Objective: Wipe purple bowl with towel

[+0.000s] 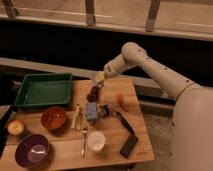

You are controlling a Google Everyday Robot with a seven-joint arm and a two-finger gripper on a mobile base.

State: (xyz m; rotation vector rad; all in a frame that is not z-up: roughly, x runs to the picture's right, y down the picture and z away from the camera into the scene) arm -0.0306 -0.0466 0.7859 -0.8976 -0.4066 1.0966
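The purple bowl (32, 150) sits at the near left corner of the wooden table (112, 159), glossy with a pale sheen inside. A small pale patch that looks like the towel (103, 110) is at the tips of my gripper. My gripper (98, 79) hangs shut above the far middle of the table, over a dark reddish object (93, 93). It is far from the bowl. I see the small pale patch held in it.
A green tray (44, 90) stands at the back left, with an orange-brown bowl (53, 118) and an apple (16, 127) in front of it. A white cup (96, 140), utensils (83, 140), a red-orange item (121, 101) and black objects (129, 145) lie right of centre.
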